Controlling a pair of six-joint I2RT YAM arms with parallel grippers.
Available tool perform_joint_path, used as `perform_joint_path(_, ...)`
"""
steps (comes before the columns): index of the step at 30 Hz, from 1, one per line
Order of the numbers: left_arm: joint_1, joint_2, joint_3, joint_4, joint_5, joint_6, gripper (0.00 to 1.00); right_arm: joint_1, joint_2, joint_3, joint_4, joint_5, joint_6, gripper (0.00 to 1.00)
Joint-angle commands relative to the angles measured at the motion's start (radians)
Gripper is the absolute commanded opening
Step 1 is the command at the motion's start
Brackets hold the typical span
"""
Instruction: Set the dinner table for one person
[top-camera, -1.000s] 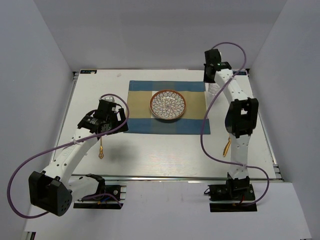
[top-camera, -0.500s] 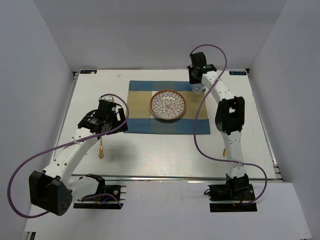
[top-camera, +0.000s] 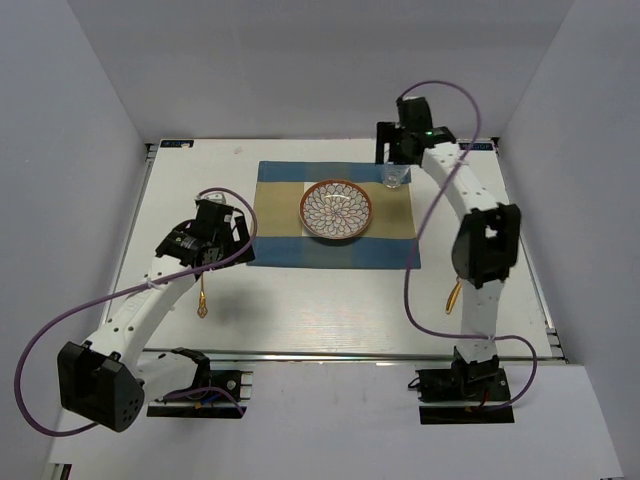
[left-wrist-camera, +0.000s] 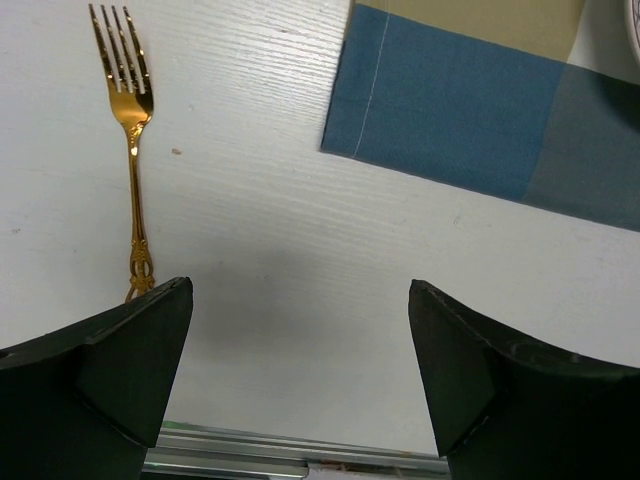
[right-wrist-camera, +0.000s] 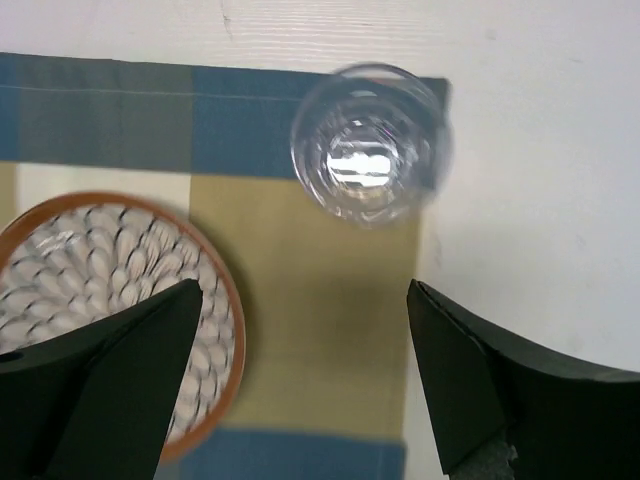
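- While both arms reach over the table (top-camera: 320, 310), a white top with a metal rail along its near edge that fills the scene, we see a blue-and-tan placemat (top-camera: 280, 200) lying flat on its far middle.
- A plate (top-camera: 336, 209) with a brown rim and a petal pattern sits in the middle of the placemat.
- A clear glass (top-camera: 394, 177) stands upright on the placemat's far right corner, right of the plate and apart from it.
- The right gripper (right-wrist-camera: 303, 295) hangs by the glass with its fingers spread wide, grasping nothing. The glass shows past the fingertips, untouched and blurred in the wrist view.
- The left gripper (left-wrist-camera: 300, 295) is over bare table beside the placemat's near left corner, fingers likewise wide apart and empty.
- A gold fork (left-wrist-camera: 132, 150) lies flat on the table, left of the placemat and near the left gripper.
- A second gold utensil (top-camera: 453, 297) lies on the right side, partly hidden by the right arm; we cannot tell its kind.
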Motion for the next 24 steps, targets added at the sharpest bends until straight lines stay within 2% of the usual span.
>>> perform_joint_path(1,0.005,-0.070,0.015,-0.014,-0.077,-0.031,0.98,-0.037,-0.302,-0.111,-0.071,0.037,0.098,0.89)
perform_joint_path(3,0.014,-0.084,0.015,-0.017,-0.099,-0.040,0.98,-0.056,-0.394,-0.240,-0.149,0.092,0.197,0.89)
perform_joint_path(4,0.014,-0.093,0.016,-0.018,-0.100,-0.043,0.98,-0.065,-0.440,-0.438,-0.130,0.108,0.237,0.89)
perform_joint_path(6,0.014,-0.100,0.016,-0.024,-0.108,-0.046,0.98,-0.094,-0.596,-0.666,-0.017,0.122,0.336,0.89)
perform_joint_path(7,0.014,-0.109,0.016,-0.021,-0.107,-0.046,0.98,-0.100,-0.696,-0.863,0.016,0.129,0.364,0.89)
perform_joint_path(11,0.014,-0.115,0.015,-0.021,-0.103,-0.040,0.98,-0.177,-0.842,-1.158,0.070,0.168,0.450,0.89)
perform_joint_path(14,0.014,-0.115,0.013,-0.018,-0.096,-0.036,0.98,-0.195,-0.902,-1.289,0.107,0.109,0.475,0.89)
perform_joint_path(18,0.014,-0.123,0.012,-0.018,-0.091,-0.030,0.98,-0.198,-0.950,-1.374,0.122,0.106,0.500,0.89)
perform_joint_path(24,0.014,-0.124,0.012,-0.017,-0.088,-0.025,0.98,-0.203,-0.930,-1.458,0.131,0.083,0.478,0.87)
